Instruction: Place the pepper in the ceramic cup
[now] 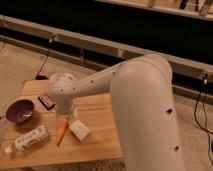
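Note:
The orange pepper [61, 131] lies on the wooden table [95, 142], pointing toward the front edge. My gripper [67, 113] hangs at the end of the big white arm, pointing down just above the pepper's far end, open and holding nothing.
A dark purple bowl [20, 111] sits at the left of the table. A white bottle [30, 138] lies near the front left. A flat white block [79, 130] rests right of the pepper. A small dark packet [46, 101] lies between bowl and wrist.

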You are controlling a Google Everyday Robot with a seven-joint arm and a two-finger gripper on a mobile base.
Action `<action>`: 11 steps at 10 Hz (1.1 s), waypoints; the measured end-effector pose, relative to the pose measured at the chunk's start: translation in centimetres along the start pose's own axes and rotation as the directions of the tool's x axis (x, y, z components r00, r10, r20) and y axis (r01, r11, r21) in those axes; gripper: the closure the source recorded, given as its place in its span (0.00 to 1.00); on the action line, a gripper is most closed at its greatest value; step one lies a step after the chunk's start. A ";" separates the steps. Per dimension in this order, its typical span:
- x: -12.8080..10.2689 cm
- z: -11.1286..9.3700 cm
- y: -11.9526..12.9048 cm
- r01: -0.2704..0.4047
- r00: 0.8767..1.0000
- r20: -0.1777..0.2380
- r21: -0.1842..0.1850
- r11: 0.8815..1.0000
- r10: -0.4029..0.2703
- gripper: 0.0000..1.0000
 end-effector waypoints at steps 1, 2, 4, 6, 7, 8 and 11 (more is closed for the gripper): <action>0.2 0.5 0.4 0.009 1.000 -0.013 -0.001 1.000 -0.009 0.35; 0.9 1.1 1.5 0.039 0.999 -0.035 -0.002 0.999 -0.039 0.35; 2.0 1.8 2.7 0.078 0.995 -0.057 0.010 0.997 -0.077 0.35; 2.7 2.5 3.3 0.108 0.992 -0.072 0.040 0.993 -0.105 0.35; 2.7 3.0 3.4 0.121 0.991 -0.072 0.063 0.991 -0.116 0.35; 2.5 3.4 3.3 0.119 0.991 -0.069 0.085 0.989 -0.113 0.35; 1.7 4.1 2.5 0.093 0.995 -0.059 0.128 0.987 -0.086 0.35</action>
